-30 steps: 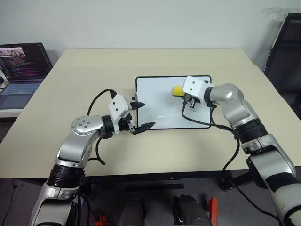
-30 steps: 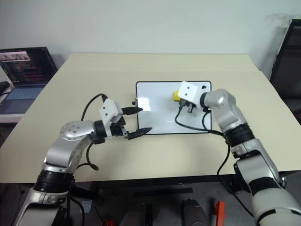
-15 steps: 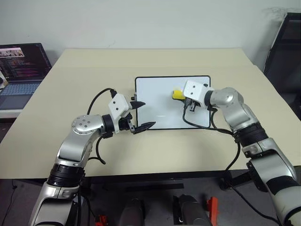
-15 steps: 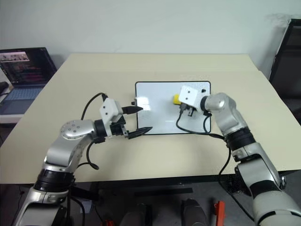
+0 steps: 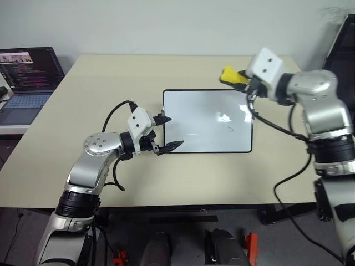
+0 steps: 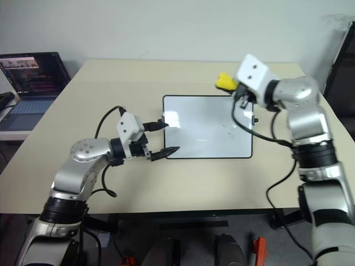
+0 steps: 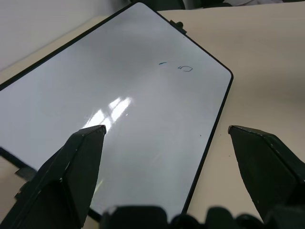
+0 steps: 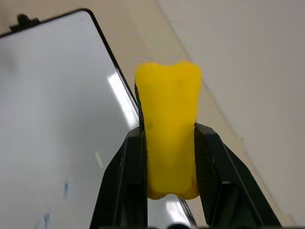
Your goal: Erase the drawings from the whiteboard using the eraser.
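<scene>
The whiteboard point(image 5: 199, 111) lies flat in the middle of the table. Two small faint drawings point(image 5: 230, 129) sit near its right side, also seen as thin scribbles point(image 7: 185, 68) in the left wrist view. My right gripper point(image 5: 237, 78) hangs above the board's far right corner, shut on the yellow eraser point(image 5: 228, 74), which sticks out past its fingers point(image 8: 131, 167). In the right wrist view the eraser point(image 8: 169, 109) is squeezed between both pads. My left gripper point(image 5: 175, 131) stands open at the board's left edge, its fingers point(image 7: 71, 167) spread over the near left corner with nothing between them.
An open laptop point(image 5: 28, 77) stands beside the table at the far left. A dark flat panel stands past the table's right side. The beige table point(image 5: 111, 77) has bare room around the board.
My right gripper has lifted the eraser off the board and carried it up toward the far right corner. The drawings under that arm now show. The left gripper has kept still.
</scene>
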Controlling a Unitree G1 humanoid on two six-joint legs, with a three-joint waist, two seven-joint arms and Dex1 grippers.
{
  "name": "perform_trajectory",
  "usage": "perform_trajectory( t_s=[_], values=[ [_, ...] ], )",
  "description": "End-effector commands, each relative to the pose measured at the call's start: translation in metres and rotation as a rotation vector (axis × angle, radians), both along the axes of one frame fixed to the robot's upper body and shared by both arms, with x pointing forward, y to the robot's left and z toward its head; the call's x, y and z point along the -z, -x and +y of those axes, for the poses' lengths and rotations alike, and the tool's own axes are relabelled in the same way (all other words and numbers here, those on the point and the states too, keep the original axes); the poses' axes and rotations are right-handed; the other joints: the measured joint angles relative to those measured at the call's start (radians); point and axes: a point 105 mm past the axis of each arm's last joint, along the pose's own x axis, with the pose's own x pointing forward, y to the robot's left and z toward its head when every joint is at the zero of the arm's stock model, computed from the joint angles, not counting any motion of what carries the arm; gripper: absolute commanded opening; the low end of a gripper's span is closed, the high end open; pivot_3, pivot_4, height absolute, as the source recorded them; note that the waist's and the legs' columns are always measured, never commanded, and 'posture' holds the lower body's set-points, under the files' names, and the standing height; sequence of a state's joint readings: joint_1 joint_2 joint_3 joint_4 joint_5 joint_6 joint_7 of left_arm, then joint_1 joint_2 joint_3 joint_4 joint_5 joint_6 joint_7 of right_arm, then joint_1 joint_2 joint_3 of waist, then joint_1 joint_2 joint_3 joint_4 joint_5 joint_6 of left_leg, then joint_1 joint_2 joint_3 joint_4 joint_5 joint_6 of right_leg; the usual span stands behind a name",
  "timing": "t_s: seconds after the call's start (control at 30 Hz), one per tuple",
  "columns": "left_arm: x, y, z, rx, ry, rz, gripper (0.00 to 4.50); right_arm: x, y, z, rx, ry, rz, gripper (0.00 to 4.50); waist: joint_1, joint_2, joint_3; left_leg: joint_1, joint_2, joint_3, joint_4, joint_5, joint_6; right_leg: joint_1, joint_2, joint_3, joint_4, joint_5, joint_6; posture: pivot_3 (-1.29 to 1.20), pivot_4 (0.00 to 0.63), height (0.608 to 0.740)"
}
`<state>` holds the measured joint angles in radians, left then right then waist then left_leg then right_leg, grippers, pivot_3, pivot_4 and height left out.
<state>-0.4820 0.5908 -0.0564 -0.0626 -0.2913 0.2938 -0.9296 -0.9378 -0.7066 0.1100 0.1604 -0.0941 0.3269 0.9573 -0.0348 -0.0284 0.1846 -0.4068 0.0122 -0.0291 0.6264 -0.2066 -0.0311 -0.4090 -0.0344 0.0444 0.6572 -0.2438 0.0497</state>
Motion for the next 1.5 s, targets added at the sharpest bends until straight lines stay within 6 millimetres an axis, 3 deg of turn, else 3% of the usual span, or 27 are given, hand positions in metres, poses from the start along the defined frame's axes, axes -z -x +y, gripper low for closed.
perform_trajectory(
  t_s=[0.03, 0.27, 0.43, 0.57, 0.87, 1.1, 1.5],
  values=[
    [-0.014, 0.001, 0.007, -0.009, 0.005, -0.053, 4.5, 0.001, 0.016, -0.024, 0.0, 0.017, 0.009, 0.98, 0.003, 0.0, 0.0, -0.001, 0.0, 0.0, 0.0, 0.0, 0.0, 0.0, 0.0, 0.0, 0.0, 0.0, 0.0, 0.0, 0.15, 0.74],
    [-0.015, -0.001, 0.017, -0.03, -0.006, -0.05, 4.5, 0.014, 0.043, -0.11, 0.145, 0.039, 0.072, 0.98, 0.005, 0.001, 0.001, -0.002, -0.001, 0.0, 0.001, 0.0, 0.0, -0.001, -0.001, 0.0, -0.001, 0.0, 0.0, 0.0, 0.15, 0.74],
    [-0.013, 0.002, 0.021, -0.039, -0.019, -0.039, 4.5, 0.026, 0.063, -0.139, 0.224, 0.067, 0.116, 0.98, -0.003, 0.001, 0.001, -0.001, 0.0, 0.002, 0.001, 0.0, 0.0, -0.001, -0.001, 0.001, -0.001, -0.001, 0.002, 0.0, 0.15, 0.74],
    [-0.013, 0.003, 0.024, -0.042, -0.026, -0.034, 4.5, 0.033, 0.071, -0.134, 0.199, 0.076, 0.141, 0.98, -0.008, 0.001, 0.001, 0.0, 0.0, 0.003, 0.001, 0.0, 0.0, -0.001, 0.0, 0.002, 0.001, -0.003, 0.005, 0.0, 0.15, 0.74],
    [-0.019, -0.001, 0.023, -0.038, -0.033, -0.049, 4.5, 0.026, 0.071, -0.121, 0.143, 0.065, 0.113, 0.98, -0.003, 0.001, 0.001, 0.001, 0.0, 0.002, 0.002, 0.0, 0.0, 0.001, 0.0, 0.002, 0.001, -0.003, 0.005, 0.0, 0.15, 0.74],
    [-0.02, -0.002, 0.022, -0.052, -0.041, -0.051, 4.5, 0.03, 0.066, -0.129, 0.178, 0.068, 0.115, 0.98, 0.0, 0.001, 0.001, 0.001, 0.0, 0.002, 0.002, 0.0, 0.0, 0.001, 0.0, 0.002, 0.001, -0.003, 0.005, 0.0, 0.15, 0.74],
    [-0.024, -0.004, 0.019, -0.043, -0.036, -0.07, 4.5, 0.011, 0.054, -0.117, 0.154, 0.002, 0.043, 0.98, -0.001, 0.001, 0.001, 0.001, 0.0, 0.002, 0.002, 0.0, 0.0, 0.001, 0.0, 0.003, 0.001, -0.003, 0.005, 0.0, 0.15, 0.74]
  ],
)
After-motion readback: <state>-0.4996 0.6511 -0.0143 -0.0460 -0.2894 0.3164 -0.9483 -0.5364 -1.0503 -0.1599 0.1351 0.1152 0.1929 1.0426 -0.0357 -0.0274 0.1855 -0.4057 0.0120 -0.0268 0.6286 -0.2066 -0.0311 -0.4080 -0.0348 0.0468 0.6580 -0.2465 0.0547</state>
